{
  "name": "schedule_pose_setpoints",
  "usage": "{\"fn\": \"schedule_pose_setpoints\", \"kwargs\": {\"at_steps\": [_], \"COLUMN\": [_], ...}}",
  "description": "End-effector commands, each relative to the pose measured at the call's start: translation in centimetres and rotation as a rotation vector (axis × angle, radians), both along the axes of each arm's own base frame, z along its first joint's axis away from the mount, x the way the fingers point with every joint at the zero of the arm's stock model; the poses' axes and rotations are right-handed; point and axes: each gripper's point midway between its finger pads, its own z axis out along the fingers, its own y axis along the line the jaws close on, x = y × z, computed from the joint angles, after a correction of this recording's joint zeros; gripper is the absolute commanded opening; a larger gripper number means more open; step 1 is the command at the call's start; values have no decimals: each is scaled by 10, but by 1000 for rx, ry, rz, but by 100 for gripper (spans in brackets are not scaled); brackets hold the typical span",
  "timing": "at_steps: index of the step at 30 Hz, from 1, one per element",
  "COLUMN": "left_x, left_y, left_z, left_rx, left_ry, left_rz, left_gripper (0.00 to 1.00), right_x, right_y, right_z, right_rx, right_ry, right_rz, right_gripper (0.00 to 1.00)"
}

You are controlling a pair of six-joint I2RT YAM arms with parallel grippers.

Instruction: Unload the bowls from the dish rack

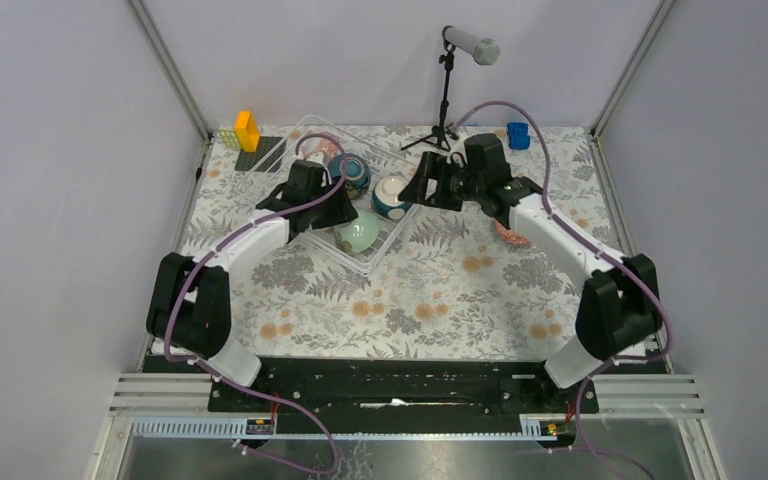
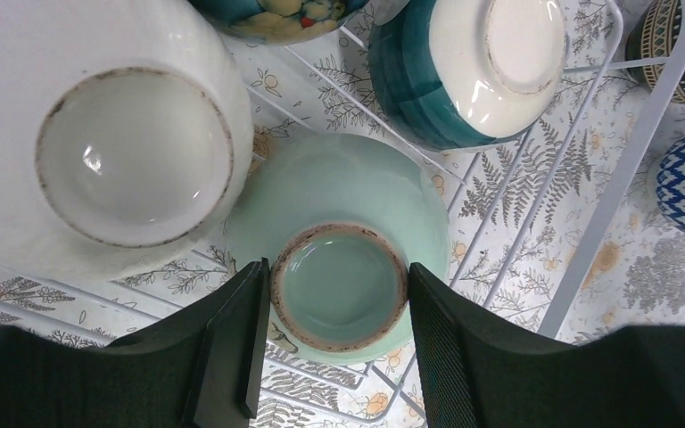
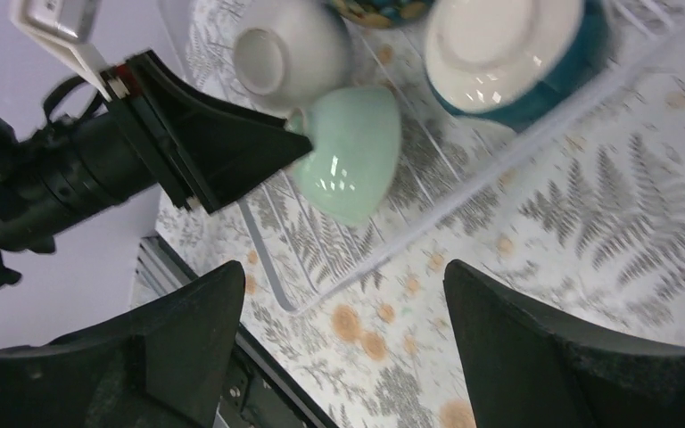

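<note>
In the white dish rack (image 2: 589, 234), the upturned pale green bowl (image 2: 339, 214) has its foot ring pinched by the left end effector (image 2: 337, 272). A white bowl (image 2: 134, 156) lies to the left and a teal bowl (image 2: 464, 80) ahead-right. A floral bowl (image 2: 276, 16) is cropped. The right end effector (image 3: 348, 352) gapes wide, empty.

The dish rack (image 2: 589, 223) is an open white wire frame, lying flat. Inside it the pale green bowl (image 2: 339, 183) lies tipped, its unglazed foot ring toward me and pinched between the fingers of my left gripper (image 2: 337, 267). Just beside it a white bowl (image 2: 134, 156) sits upside down. A dark teal bowl (image 2: 464, 62) with a white foot is also inverted. A floral bowl (image 2: 276, 13) shows only its edge. Outside the rack are a brown striped bowl (image 2: 678, 45) and a blue zigzag bowl (image 2: 678, 178).
</note>
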Motion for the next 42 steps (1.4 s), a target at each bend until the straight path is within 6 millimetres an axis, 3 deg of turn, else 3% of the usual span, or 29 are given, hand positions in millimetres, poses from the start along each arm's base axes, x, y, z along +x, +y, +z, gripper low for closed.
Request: {"fn": "schedule_pose_setpoints", "kwargs": {"at_steps": [1, 11, 17, 21, 25, 31, 35, 42], "left_x": [14, 15, 14, 15, 15, 16, 15, 15], "left_y": [-9, 5, 7, 8, 7, 6, 7, 9], "left_z": [54, 69, 63, 66, 67, 63, 61, 64], "left_rx": [-154, -259, -281, -307, -311, -310, -311, -316], "left_ry": [-157, -199, -179, -195, -199, -193, -194, -207], "left_rz": [-5, 24, 29, 29, 19, 17, 16, 20], "left_gripper": [41, 40, 40, 40, 40, 39, 39, 39], "right_x": [14, 39, 47, 47, 54, 51, 42, 32], "right_y": [40, 84, 108, 113, 107, 111, 123, 131], "right_z": [19, 2, -27, -50, -57, -74, -73, -49], "right_rx": [97, 163, 84, 43, -3, -11, 81, 215], "right_ry": [-5, 93, 149, 217, 200, 263, 317, 328], "right_rz": [93, 124, 147, 140, 83, 99, 137, 155], "right_gripper": [87, 83, 83, 83, 90, 89, 83, 74]}}
